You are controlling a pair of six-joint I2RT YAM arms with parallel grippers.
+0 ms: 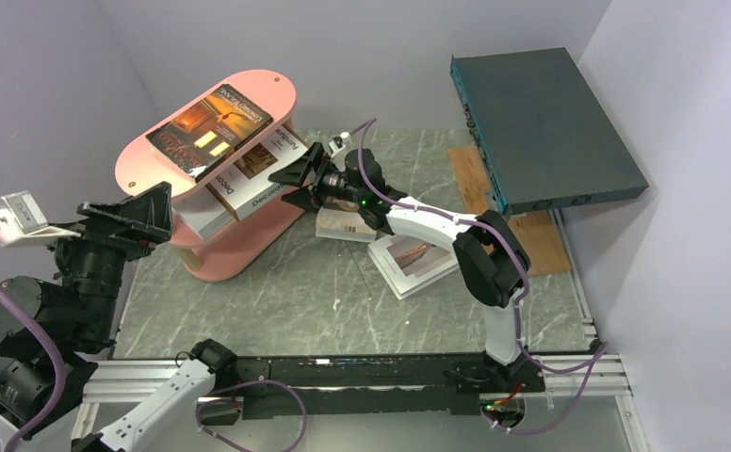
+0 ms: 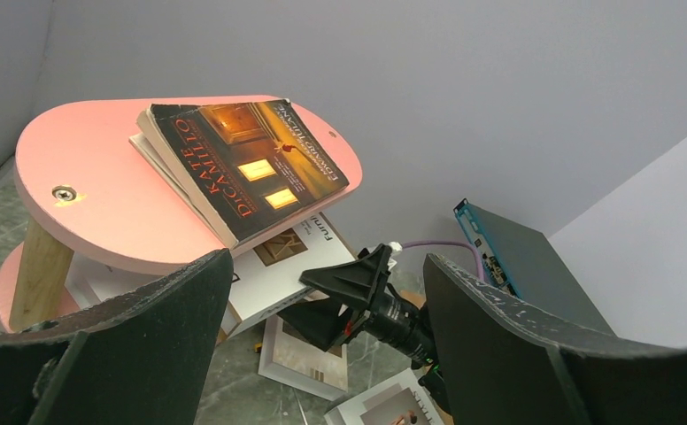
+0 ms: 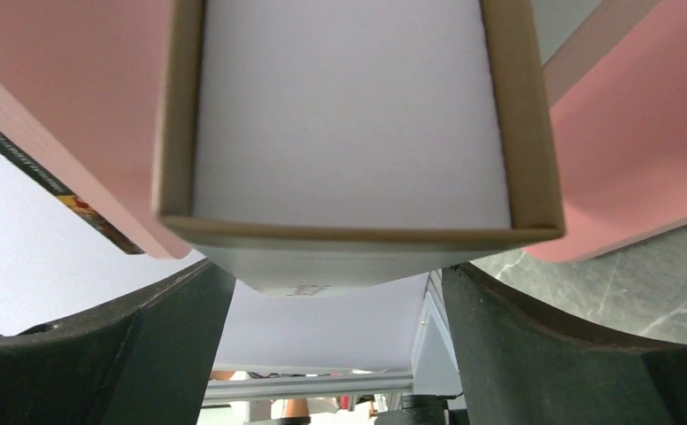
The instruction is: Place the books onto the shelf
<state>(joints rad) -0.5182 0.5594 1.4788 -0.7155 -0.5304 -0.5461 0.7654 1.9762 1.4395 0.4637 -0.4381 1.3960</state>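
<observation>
Decorate Furniture book (image 1: 249, 169) juts right from shelf (image 1: 145, 155) middle tier, end inside right gripper (image 1: 286, 181), jaws wide; left gripper (image 1: 140, 215) wide, empty.

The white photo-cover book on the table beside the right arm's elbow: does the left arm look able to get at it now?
Probably not directly. The shelf stands between the open left gripper and that book, and the right arm stretches over it.

Top external: high at near side, looking down. Left wrist: high left, facing right across shelf (image 2: 101, 199). Right wrist: close against shelf (image 3: 48, 106). Shared: shelf (image 1: 145, 155).
</observation>
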